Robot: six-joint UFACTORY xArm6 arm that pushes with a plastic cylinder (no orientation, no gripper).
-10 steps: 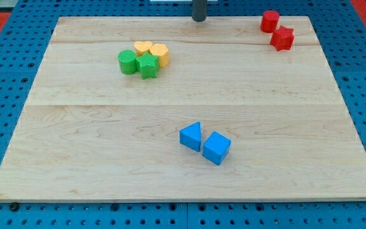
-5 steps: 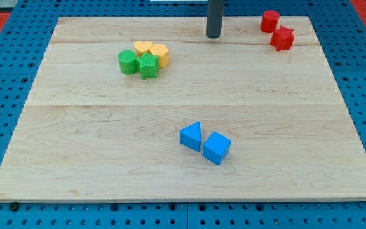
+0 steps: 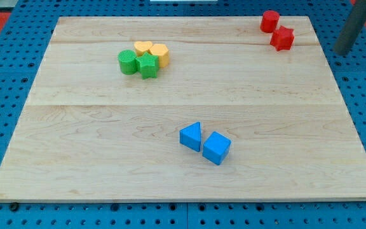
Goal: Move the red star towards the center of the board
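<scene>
Red star (image 3: 283, 39): to the view's left of my tip (image 3: 342, 52) and a little toward the view's top, near but apart; sits close to the board's top right corner.

My tip: a bare rod end, holding nothing, touching nothing; stands off the board (image 3: 183, 184), past its right edge, over the blue pegboard.

Step in hand, as I judge it: getting behind the star. The centre lies down and to the view's left of the star, so contact belongs on the star's upper right face, on the side away from the centre. A push square through its middle should keep it from spinning off.

Red cylinder (image 3: 270, 21): just beyond the star from my tip, up and left, nearly touching it. Risk: a stroke begun too high drags it along.

Blue blocks (image 3: 205, 143): well off, down and left.

Green and yellow cluster (image 3: 143, 58): farther left still.
</scene>
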